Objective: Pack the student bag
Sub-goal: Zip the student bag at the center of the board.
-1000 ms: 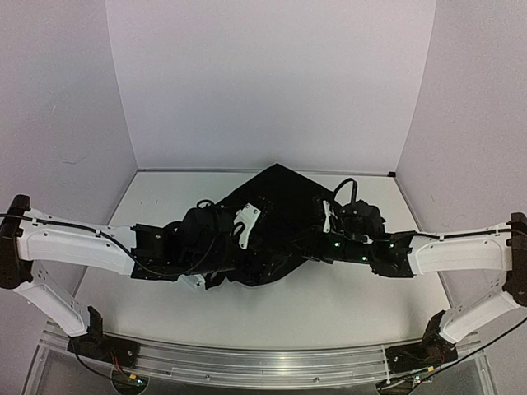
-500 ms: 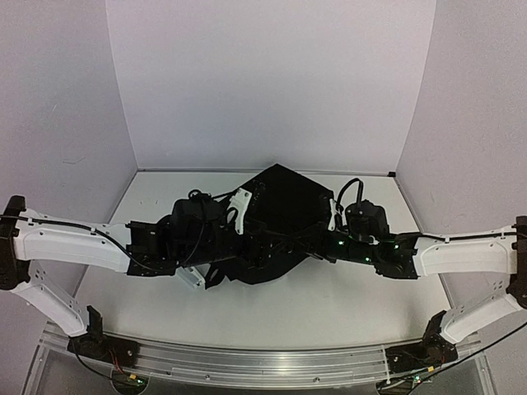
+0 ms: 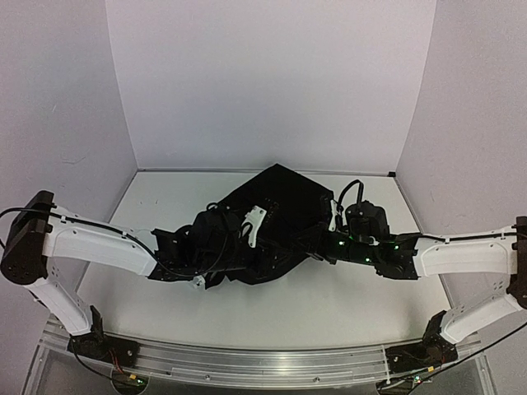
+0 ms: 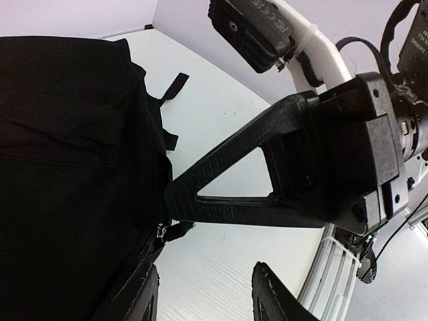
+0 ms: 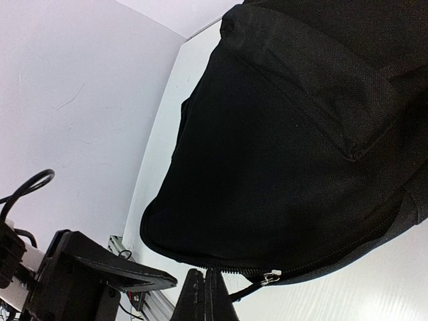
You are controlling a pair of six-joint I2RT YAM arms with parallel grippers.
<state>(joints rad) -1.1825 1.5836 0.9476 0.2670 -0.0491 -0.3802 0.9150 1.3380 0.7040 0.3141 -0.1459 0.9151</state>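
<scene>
— Where is the student bag lying?

— It is sitting on the white surface, in the middle and toward the back wall. Both arms are reaching in to it, one from each side.

— What is the left tool doing?

— It is hovering just beside the bag's zipped edge. Its fingers are about half open, closing, and gripping nothing.

— And the right tool?

— Its fingers are pressing narrowly together, with the tips touching the bag's zip line near the zip slider. I cannot tell whether they are pinching fabric or a pull tab.
</scene>
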